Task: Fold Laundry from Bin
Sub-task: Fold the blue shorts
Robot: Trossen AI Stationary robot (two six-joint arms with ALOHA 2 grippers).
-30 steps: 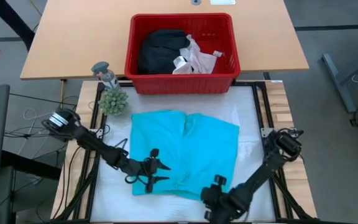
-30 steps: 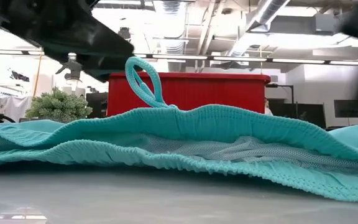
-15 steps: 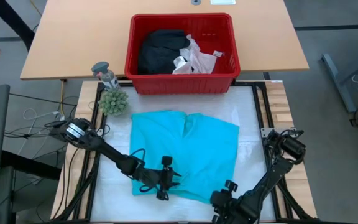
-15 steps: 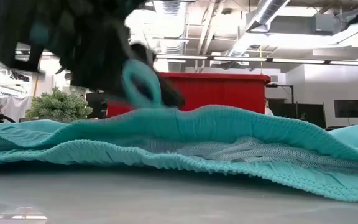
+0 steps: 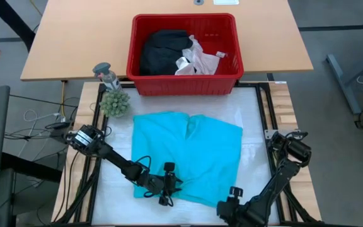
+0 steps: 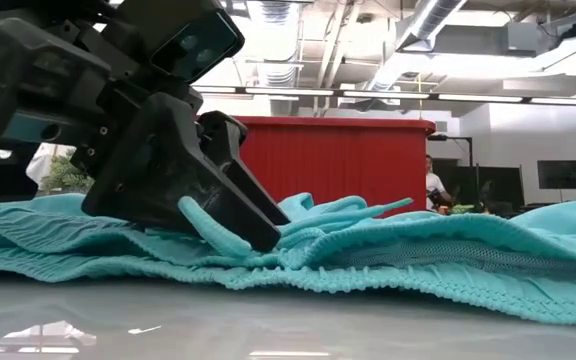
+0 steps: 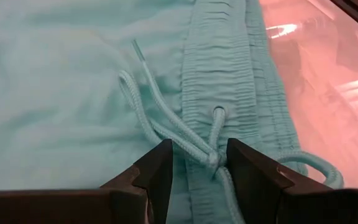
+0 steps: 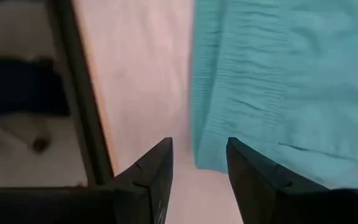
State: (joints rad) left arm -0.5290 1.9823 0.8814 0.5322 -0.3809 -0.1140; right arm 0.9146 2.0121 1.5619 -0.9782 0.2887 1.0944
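While the teal shorts (image 5: 191, 157) lie spread flat on the white mat (image 5: 112, 195) just in front of the red bin (image 5: 184, 82), both arms work at the edge of the shorts farthest from that bin. The left gripper (image 5: 167, 190) is pressed down onto the waistband (image 7: 229, 81), its fingers (image 7: 154, 171) parted and straddling the knotted drawstring (image 7: 185, 140). From the low view, the gripper sits directly on the bunched fabric; whether the cord is actually pinched cannot be confirmed, since a gap remains between the fingers. Judgement: this placement serves to tuck or control the loose cord, or to take hold of the waistband, before a fold is made.

The right gripper (image 5: 235, 205) sits at the corner of the shorts farthest from the bin, on the right. Its fingers (image 8: 151, 171) stand apart over bare mat, with the hem of the shorts just beyond them and nothing between them. Judgement: it is lined up to take that corner so both arms can lift the far edge together.

Inside the bin remain a black garment (image 5: 162, 50) and white cloth (image 5: 197, 57), heaped loosely and not yet dealt with. A small green plant (image 5: 114, 102) stands beside the bin's left front corner, clear of the work.

Folding of the shorts has not visibly begun.
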